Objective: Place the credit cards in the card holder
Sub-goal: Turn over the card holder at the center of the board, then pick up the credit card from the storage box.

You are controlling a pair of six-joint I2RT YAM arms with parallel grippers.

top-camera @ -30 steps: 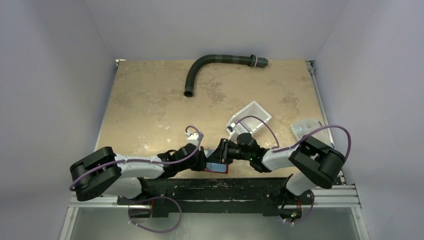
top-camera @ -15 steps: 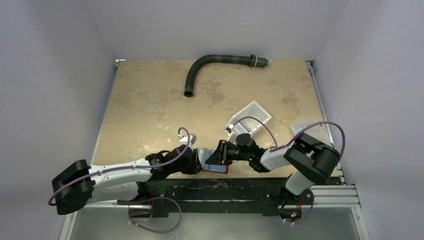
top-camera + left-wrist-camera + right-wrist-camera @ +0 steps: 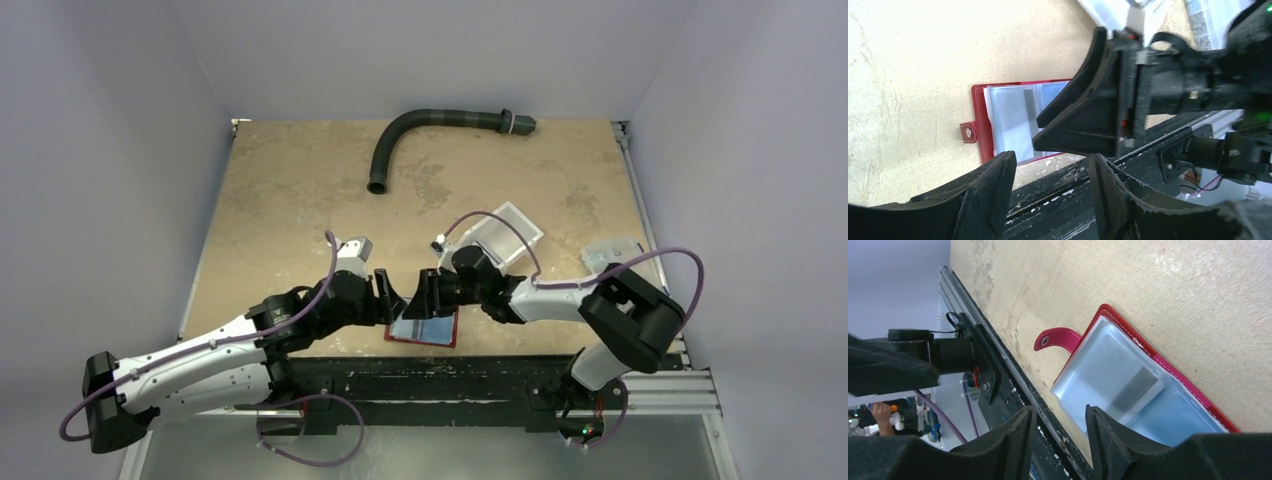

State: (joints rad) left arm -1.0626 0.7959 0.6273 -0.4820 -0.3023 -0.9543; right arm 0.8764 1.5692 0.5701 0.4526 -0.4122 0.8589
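The card holder (image 3: 428,329) lies open and flat at the table's near edge, red with clear sleeves (image 3: 1009,116). Its snap tab (image 3: 1053,337) points off one side. One grey credit card (image 3: 1136,388) shows inside a sleeve; other cards are out of view. My left gripper (image 3: 392,293) hangs well above the holder's left end, open, nothing between its fingers (image 3: 998,172). Facing it from the right, my right gripper (image 3: 424,295) is also open and empty over the holder, its fingertips (image 3: 1095,416) above the sleeves' near edge.
A white bin (image 3: 512,231) stands tilted behind the right wrist. A clear compartmented box (image 3: 612,254) sits at the right edge. A dark bent hose (image 3: 420,130) lies at the back. The black base rail (image 3: 450,366) runs right below the holder.
Both grippers opened and the left one rose off the holder, shifting back and left. The left arm drew up and leftward. The holder now lies uncovered and open.
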